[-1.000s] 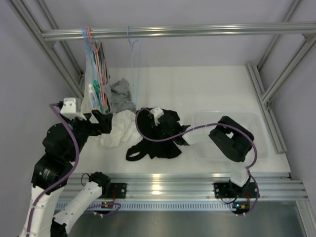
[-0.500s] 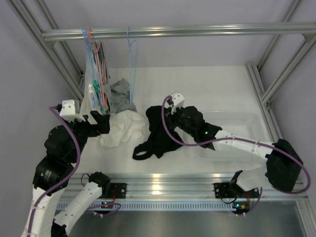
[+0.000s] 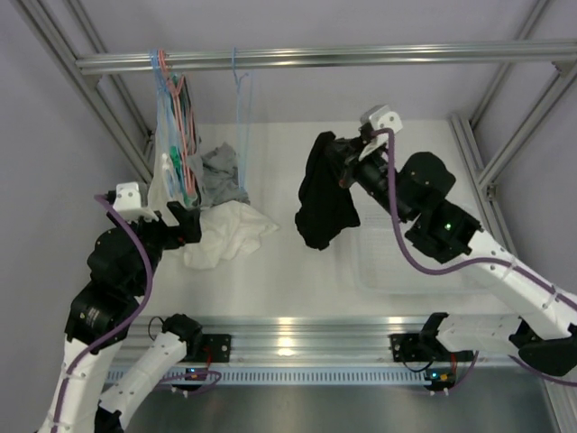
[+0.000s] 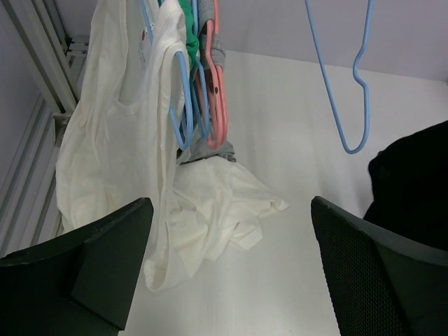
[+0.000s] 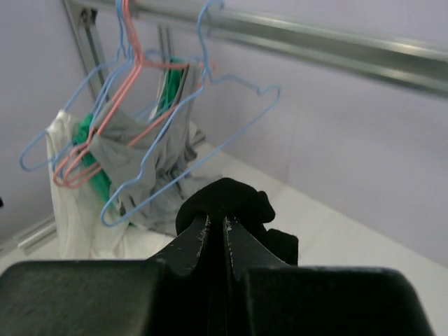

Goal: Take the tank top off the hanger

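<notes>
My right gripper [image 3: 337, 170] is shut on a black tank top [image 3: 323, 197] and holds it hanging in the air above the table's middle. In the right wrist view the black cloth [image 5: 231, 198] bunches over my closed gripper [image 5: 224, 222]. An empty blue hanger [image 3: 242, 108] hangs from the top rail [image 3: 361, 58], left of the top; it also shows in the right wrist view [image 5: 189, 161] and the left wrist view [image 4: 353, 77]. My left gripper [image 3: 185, 222] is open and empty over the table, beside white cloth [image 4: 217, 203].
Several blue and pink hangers [image 3: 171, 99] with white, green and grey garments hang at the rail's left end. A white garment [image 3: 230, 236] and a grey one [image 3: 221, 176] lie below. A clear bin [image 3: 424, 257] stands at the right. Frame posts flank both sides.
My right arm has swung out and lifted the black tank top off the table, up and toward the back right. The left arm has barely moved.
</notes>
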You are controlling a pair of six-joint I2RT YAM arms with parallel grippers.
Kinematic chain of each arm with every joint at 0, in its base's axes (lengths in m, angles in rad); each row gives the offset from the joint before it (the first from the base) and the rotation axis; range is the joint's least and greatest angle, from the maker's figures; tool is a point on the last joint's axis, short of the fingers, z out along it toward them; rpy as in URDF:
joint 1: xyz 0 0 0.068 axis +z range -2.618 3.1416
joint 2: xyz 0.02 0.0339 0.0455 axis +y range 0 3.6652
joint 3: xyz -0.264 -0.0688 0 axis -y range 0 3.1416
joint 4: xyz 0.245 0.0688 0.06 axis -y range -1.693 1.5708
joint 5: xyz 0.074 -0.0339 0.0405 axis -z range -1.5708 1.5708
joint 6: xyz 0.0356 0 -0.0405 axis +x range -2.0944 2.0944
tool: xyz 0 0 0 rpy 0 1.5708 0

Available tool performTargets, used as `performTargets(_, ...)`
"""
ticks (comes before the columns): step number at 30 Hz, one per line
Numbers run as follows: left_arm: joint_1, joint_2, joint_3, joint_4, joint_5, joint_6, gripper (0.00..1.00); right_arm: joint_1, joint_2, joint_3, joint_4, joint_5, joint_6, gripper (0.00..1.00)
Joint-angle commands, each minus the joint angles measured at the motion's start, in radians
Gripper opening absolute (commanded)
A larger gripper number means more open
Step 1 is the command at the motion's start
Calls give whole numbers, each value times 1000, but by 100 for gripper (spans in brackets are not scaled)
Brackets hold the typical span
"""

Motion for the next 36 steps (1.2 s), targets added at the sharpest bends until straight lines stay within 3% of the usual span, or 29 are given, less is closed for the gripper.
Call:
performTargets(1,-2,-12,-20,60,-22,-14,99,-9,-34,168,-92,56,-95,0)
performTargets(9,0,-34,-47,66,-39,-19,99,-11,-152,196,-141,415,-211,0)
performTargets(14,0,-43,-47,74,-35,-23,99,-11,-285,90,-210,574,-137,0)
performTargets(23,0,-20,-95,123,11,-36,99,-11,-454,-108,-347,717,17,0)
performTargets(31,0,-15,-99,123,8,-22,99,-18,-449,-230,-376,781,92,0)
performTargets(36,0,-20,-107,123,18,-22,99,-70,-403,-304,-376,740,157,0)
